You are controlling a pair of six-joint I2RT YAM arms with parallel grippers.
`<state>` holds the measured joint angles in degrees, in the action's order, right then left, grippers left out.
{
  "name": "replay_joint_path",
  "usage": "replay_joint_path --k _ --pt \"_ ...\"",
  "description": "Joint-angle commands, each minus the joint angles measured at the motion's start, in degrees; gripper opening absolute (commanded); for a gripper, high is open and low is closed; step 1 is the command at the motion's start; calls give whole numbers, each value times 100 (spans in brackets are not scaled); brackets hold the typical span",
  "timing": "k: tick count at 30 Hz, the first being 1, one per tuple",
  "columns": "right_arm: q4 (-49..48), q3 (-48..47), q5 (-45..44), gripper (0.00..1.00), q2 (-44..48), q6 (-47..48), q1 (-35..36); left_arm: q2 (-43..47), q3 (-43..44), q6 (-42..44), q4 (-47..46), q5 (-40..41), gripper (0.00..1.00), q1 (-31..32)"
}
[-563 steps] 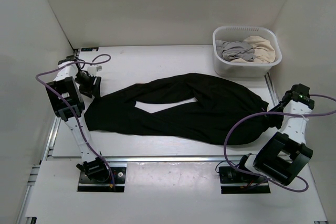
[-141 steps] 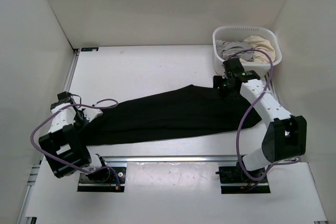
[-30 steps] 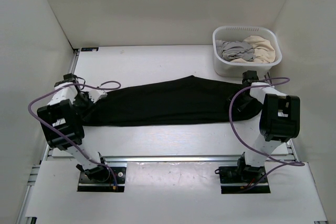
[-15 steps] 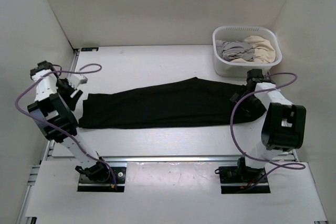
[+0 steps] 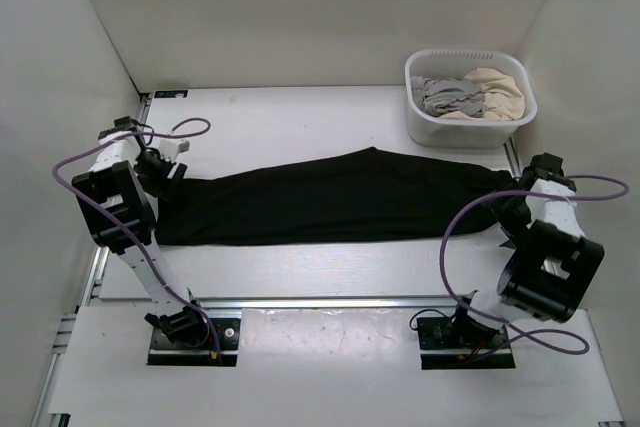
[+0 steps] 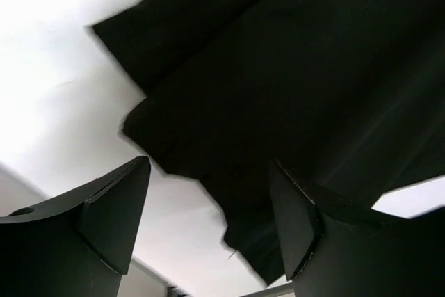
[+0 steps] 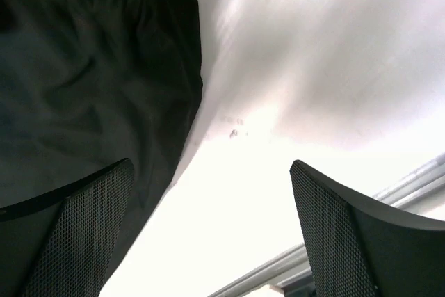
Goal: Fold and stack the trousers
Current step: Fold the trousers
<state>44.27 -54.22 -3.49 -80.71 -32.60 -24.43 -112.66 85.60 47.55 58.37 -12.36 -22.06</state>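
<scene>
The black trousers (image 5: 330,199) lie flat across the white table (image 5: 300,117) as one long folded strip running left to right. My left gripper (image 5: 168,175) hovers over their left end. In the left wrist view it is open (image 6: 208,224), with the cloth's edge (image 6: 292,67) below and nothing between its fingers (image 6: 115,213). My right gripper (image 5: 512,215) is at the strip's right end. Seen from the right wrist, it stands open (image 7: 212,231) over bare table, with the trousers (image 7: 90,67) just to the left of its fingers (image 7: 344,241).
A white basket (image 5: 462,130) holding grey and beige clothes stands at the back right. A metal rail (image 5: 320,301) runs along the table's near edge. White walls close in the left, right and back.
Both grippers have opened and let go of the trousers' ends. The right gripper moved right and nearer, off the cloth. The left swung out left, then returned over the left end.
</scene>
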Motion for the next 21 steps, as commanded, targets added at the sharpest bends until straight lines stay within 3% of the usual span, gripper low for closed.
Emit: replay_joint_path --k 1,9,14,17,18,20,21 --pt "-961 -132 349 99 -454 438 17 130 -245 -553 -449 296 80 71" --pt "-2036 -449 94 99 -1429 703 -36 131 -782 -607 -695 524 82 71" --pt "-2036 -511 155 85 -2010 491 -36 -1 -782 -721 -695 665 84 71" --pt "-2036 -511 103 64 -2142 614 -36 -1 -782 -721 -695 726 84 71" --pt "-1984 -511 103 47 -2203 614 -36 -1 -834 -721 -695 778 85 71" --pt "-1984 -450 103 28 -2204 728 -36 -1 -887 -721 -695 779 85 71" --pt "-1984 -449 103 7 -2204 729 -36 59 -887 -721 -695 779 85 71"
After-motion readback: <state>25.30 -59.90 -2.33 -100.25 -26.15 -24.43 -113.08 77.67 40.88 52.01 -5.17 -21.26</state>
